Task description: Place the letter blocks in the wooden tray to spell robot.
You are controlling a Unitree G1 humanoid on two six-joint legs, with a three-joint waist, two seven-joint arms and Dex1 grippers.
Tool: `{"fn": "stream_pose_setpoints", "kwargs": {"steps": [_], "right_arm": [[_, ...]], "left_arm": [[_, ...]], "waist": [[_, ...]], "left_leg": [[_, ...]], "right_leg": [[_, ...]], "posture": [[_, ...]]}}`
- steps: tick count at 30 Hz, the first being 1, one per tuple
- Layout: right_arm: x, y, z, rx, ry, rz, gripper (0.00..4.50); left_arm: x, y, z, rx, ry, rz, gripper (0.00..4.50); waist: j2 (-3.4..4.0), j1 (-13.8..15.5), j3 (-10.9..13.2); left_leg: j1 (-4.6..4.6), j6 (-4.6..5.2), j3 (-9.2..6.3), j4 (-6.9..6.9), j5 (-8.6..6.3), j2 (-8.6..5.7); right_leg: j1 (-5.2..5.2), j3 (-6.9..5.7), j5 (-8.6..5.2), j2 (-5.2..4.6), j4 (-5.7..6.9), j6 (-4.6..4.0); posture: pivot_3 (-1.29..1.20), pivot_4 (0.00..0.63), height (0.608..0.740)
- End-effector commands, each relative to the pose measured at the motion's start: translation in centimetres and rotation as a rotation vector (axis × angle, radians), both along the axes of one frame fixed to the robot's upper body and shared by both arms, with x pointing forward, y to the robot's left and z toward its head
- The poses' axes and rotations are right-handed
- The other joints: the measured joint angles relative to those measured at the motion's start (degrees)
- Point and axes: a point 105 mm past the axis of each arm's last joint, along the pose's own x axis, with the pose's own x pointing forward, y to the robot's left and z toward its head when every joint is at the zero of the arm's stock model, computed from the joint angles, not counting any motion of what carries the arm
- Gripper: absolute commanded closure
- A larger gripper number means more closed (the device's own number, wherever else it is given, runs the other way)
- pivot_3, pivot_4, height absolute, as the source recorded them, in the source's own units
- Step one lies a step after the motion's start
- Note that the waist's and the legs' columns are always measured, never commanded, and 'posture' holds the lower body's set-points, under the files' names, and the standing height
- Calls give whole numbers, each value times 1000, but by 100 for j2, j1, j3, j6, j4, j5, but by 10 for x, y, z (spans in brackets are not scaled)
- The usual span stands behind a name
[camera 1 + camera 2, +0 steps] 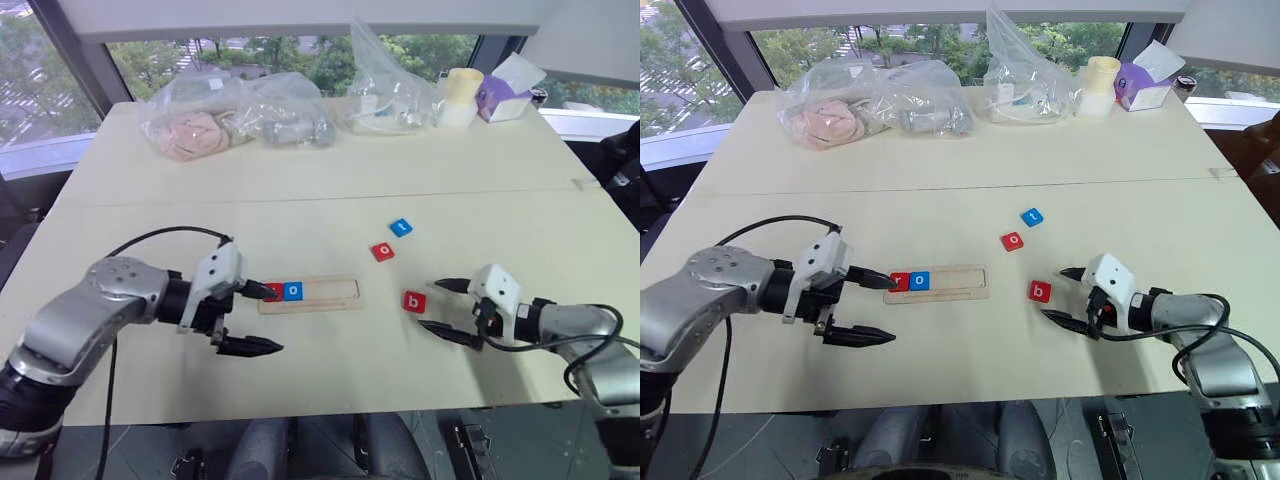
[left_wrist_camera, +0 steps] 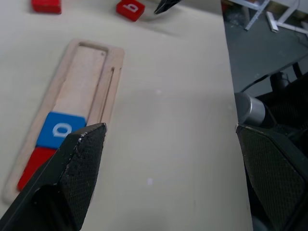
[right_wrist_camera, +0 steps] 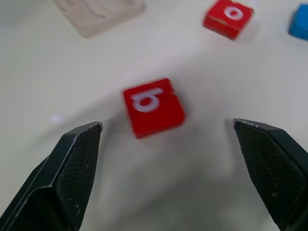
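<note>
Pale table (image 1: 330, 180), wide, with clutter along its far edge: clear plastic bags (image 1: 235, 115), a cream cup (image 1: 460, 97), a purple tissue box (image 1: 505, 98). Wooden tray (image 1: 325, 293) lies lengthwise left to right near the table's middle; its left end holds two letter blocks side by side, a red block (image 1: 900, 282) partly hidden behind a finger, letter not readable, then a blue o (image 1: 293, 291) touching it on the right; rest of recess bare. Left gripper (image 1: 262, 318) at the tray's left end, fingers spread wide, grasping nothing. Right gripper (image 1: 444, 307) also released, jaws wide apart, pointed at the red b (image 1: 415, 301) lying loose just left of it. Farther off: red o (image 1: 382, 251), then blue t (image 1: 400, 227), apart from each other.
</note>
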Motion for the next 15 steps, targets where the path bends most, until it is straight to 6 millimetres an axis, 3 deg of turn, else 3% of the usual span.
{"fn": "stream_pose_setpoints", "kwargs": {"steps": [1,7,8,10,15], "right_arm": [[4,1,2,-11,-22,33,21],[4,21,-2,4,-19,111,21],[5,23,-1,11,-27,116,260],[5,25,0,24,-32,122,918],[7,25,1,21,-41,119,3395]], "left_arm": [[3,2,1,18,-36,1,0],[6,11,-6,40,-32,44,0],[6,14,-8,46,-30,51,0],[7,17,-10,58,-29,61,0],[8,22,-9,65,-33,78,0]], "waist": [[0,-7,0],[0,-33,0],[0,-28,0],[0,-24,0],[0,-21,0]], "left_leg": [[1,0,-1,0,0,1],[5,0,-1,-1,0,3],[5,0,-1,-1,0,3],[5,0,-3,0,0,3],[5,0,-2,5,0,3]], "right_leg": [[0,0,0,1,1,0],[0,0,0,5,7,1],[0,0,0,5,8,1],[0,0,0,6,9,1],[2,0,1,5,11,1]], "posture": [[0,150,734],[0,150,734],[0,150,734],[0,150,734],[0,150,734]]}}
